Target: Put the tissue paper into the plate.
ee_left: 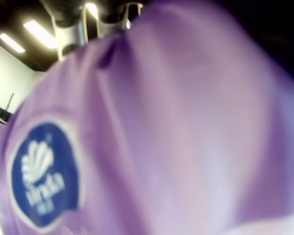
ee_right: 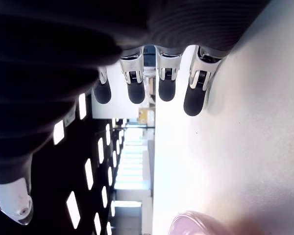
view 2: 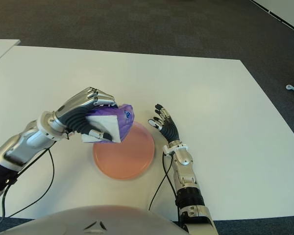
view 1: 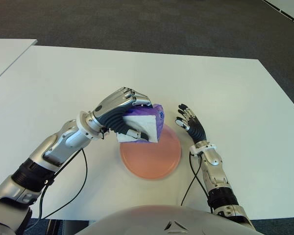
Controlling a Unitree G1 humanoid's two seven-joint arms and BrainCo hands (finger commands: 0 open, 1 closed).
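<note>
**Tissue pack held over the plate's edge, not let go yet**

The purple tissue pack (ee_left: 152,132) fills the left wrist view, right up against the camera, with a round blue logo on its wrapper. The pack is purple with white tissue showing at one end. The left hand (view 1: 121,113) has its fingers curled tight around the pack and holds it up in the air. The pack hangs over the far left edge of the pink plate (view 1: 154,159), and it does not look like it touches the plate.

So the pick-up part looks done. What is left is the last bit: the hand probably needs to bring the pack a little more over the middle of the plate, go down, and open its fingers. The plate has nothing in it now.

The right hand (view 1: 190,124) shows just beside the plate on its right side. Its fingers are spread out straight and it holds nothing. Everything sits on a big white table (view 1: 225,93).
</note>
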